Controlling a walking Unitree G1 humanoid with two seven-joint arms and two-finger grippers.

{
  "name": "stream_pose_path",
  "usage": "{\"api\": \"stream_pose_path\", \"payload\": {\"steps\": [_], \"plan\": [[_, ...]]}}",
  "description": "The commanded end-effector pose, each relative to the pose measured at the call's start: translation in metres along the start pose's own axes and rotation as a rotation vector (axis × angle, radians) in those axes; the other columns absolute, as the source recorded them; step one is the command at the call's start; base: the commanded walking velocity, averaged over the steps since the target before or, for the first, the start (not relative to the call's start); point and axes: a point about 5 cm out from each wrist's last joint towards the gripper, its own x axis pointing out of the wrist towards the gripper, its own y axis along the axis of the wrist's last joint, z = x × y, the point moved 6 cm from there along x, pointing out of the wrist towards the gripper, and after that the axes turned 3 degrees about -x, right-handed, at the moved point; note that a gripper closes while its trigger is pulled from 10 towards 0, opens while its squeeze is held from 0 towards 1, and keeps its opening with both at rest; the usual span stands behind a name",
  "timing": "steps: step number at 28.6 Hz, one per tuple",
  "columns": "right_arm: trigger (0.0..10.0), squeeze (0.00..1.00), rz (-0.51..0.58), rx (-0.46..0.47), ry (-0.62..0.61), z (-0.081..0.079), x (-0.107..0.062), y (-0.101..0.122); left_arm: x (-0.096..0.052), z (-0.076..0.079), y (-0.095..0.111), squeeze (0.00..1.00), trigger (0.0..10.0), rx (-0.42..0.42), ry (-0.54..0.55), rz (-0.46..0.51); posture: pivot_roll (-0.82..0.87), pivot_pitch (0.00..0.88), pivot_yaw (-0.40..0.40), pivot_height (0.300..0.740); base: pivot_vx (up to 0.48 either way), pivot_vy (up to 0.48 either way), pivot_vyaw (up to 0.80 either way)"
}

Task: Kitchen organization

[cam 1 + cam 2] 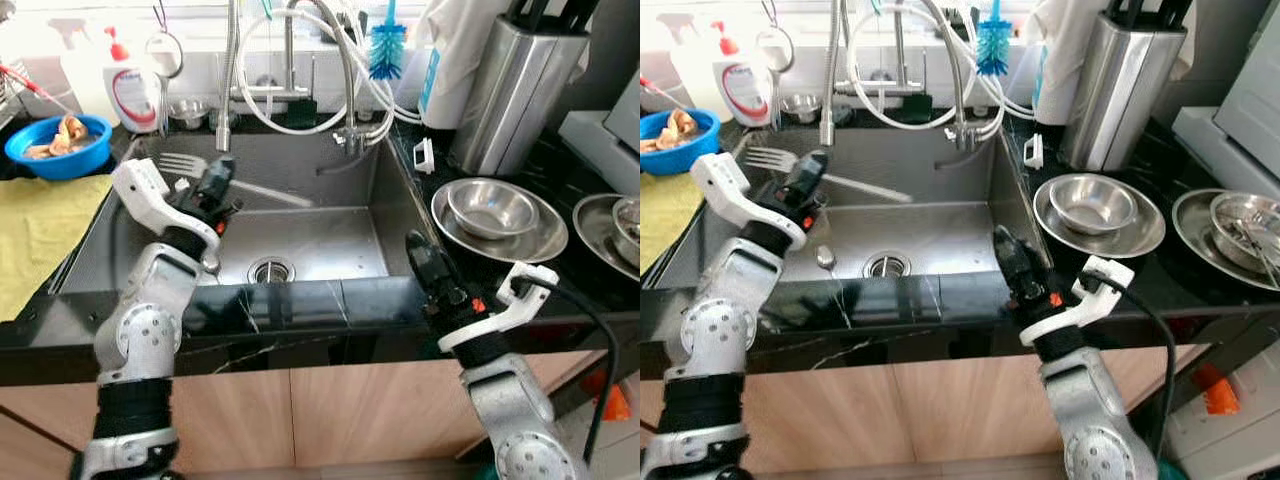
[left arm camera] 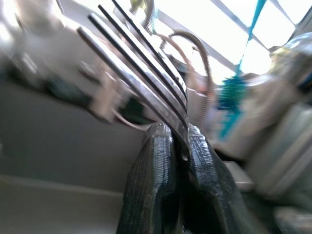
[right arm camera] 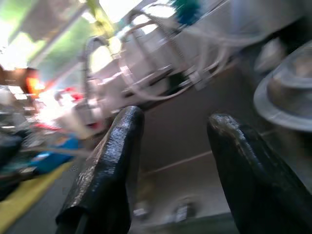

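Note:
Over the left half of the steel sink [image 1: 380, 215], my left gripper [image 1: 220, 172] is shut on a metal fork [image 1: 180, 163]. The fork lies roughly level, tines pointing left and handle running right above the basin. In the left wrist view the fork [image 2: 139, 73] is pinched between the two fingertips [image 2: 158, 139] just below its tines. My right gripper [image 1: 414, 244] hovers at the sink's front right corner. The right wrist view shows its fingers [image 3: 122, 141] spread wide with nothing between them.
A steel bowl [image 1: 492, 208] sits on a plate [image 1: 545, 240] right of the sink, beside a knife block [image 1: 515, 90]. On the left are a blue bowl [image 1: 60, 145], a yellow cloth [image 1: 40, 230] and a soap bottle [image 1: 135, 90]. Faucet hoses [image 1: 350, 70] hang over the back.

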Motion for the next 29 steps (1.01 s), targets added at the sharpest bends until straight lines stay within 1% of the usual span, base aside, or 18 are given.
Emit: {"api": "stream_pose_path", "payload": {"steps": [1,2,4,5,6,7,8,9,10,11,12,17,18,22,24,25,26,29], "plan": [[10.0,0.00,0.026,-0.070,-0.027,0.002,0.000,0.010,0.001,0.008,0.002,0.00,10.0,0.102,-0.041,0.010,-0.03,0.000,-0.006,0.740,0.000,0.000,0.00],[10.0,0.00,0.026,-0.070,-0.027,0.002,0.000,0.010,0.001,0.008,0.002,0.00,10.0,0.102,-0.041,0.010,-0.03,0.000,-0.006,0.740,0.000,0.000,0.00],[10.0,0.00,0.030,-0.189,-0.030,0.003,-0.003,0.016,0.002,0.005,0.004,0.00,10.0,0.198,-0.046,0.014,-0.03,0.000,-0.003,0.740,0.000,0.000,0.00],[10.0,0.00,0.040,-0.233,-0.037,0.003,-0.005,0.021,0.003,0.003,0.005,0.00,10.0,0.275,-0.052,0.016,-0.03,0.000,0.000,0.740,0.000,0.000,0.00],[10.0,0.00,0.040,-0.233,-0.037,0.003,-0.005,0.021,0.003,0.003,0.005,0.00,10.0,0.275,-0.052,0.016,-0.03,0.000,0.000,0.740,0.000,0.000,0.00],[10.0,0.00,0.063,-0.305,-0.060,0.004,-0.009,0.029,0.002,-0.002,0.002,0.00,10.0,0.437,-0.070,0.009,-0.03,0.000,0.004,0.740,0.000,0.000,0.00],[10.0,0.00,0.063,-0.305,-0.060,0.004,-0.009,0.029,0.002,-0.002,0.002,0.00,10.0,0.437,-0.070,0.009,-0.03,0.000,0.004,0.740,0.000,0.000,0.00],[10.0,0.00,0.073,-0.340,-0.069,0.003,-0.011,0.031,0.001,-0.004,-0.001,0.00,10.0,0.533,-0.088,0.001,-0.03,0.000,0.005,0.740,0.000,0.000,0.00],[10.0,0.00,0.082,-0.393,-0.074,0.002,-0.014,0.035,-0.002,-0.005,-0.006,0.00,10.0,0.670,-0.134,-0.016,-0.03,0.000,0.009,0.740,0.000,0.000,0.00],[10.0,0.00,0.082,-0.393,-0.074,0.002,-0.014,0.035,-0.002,-0.005,-0.006,0.00,10.0,0.670,-0.134,-0.016,-0.03,0.000,0.009,0.740,0.000,0.000,0.00],[10.0,0.00,0.085,-0.431,-0.076,0.001,-0.018,0.036,-0.004,-0.011,-0.007,0.00,10.0,0.733,-0.146,-0.019,-0.04,0.000,0.012,0.740,0.000,0.000,0.00],[10.0,0.00,0.080,-0.481,-0.085,0.000,-0.025,0.036,-0.004,-0.028,-0.005,0.00,10.0,0.821,-0.129,-0.030,-0.04,0.000,0.016,0.740,0.000,0.000,0.00],[10.0,0.00,0.076,-0.501,-0.097,0.002,-0.028,0.036,-0.006,-0.032,-0.009,0.00,10.0,0.883,-0.149,-0.049,-0.04,0.000,0.021,0.740,0.000,0.000,0.00],[10.0,0.00,0.056,-0.522,-0.147,0.011,-0.034,0.030,-0.013,-0.052,-0.024,0.00,10.0,0.853,-0.105,-0.120,-0.05,0.000,0.024,0.740,0.000,0.000,0.00],[10.0,0.00,0.045,-0.528,-0.162,0.014,-0.036,0.027,-0.016,-0.060,-0.032,0.00,10.0,0.816,-0.078,-0.149,-0.05,0.000,0.024,0.740,0.000,0.000,0.00],[10.0,0.00,0.029,-0.546,-0.175,0.015,-0.038,0.023,-0.019,-0.068,-0.039,0.00,10.0,0.754,-0.037,-0.173,-0.05,0.000,0.026,0.740,0.000,0.000,0.00],[10.0,0.00,0.029,-0.546,-0.175,0.015,-0.038,0.023,-0.019,-0.068,-0.039,0.00,10.0,0.754,-0.037,-0.173,-0.05,0.000,0.026,0.740,0.000,0.000,0.00],[10.0,0.00,0.019,-0.552,-0.189,0.018,-0.039,0.020,-0.021,-0.076,-0.045,0.00,10.0,0.678,0.018,-0.188,-0.05,0.000,0.025,0.740,0.000,0.000,0.00]]}}
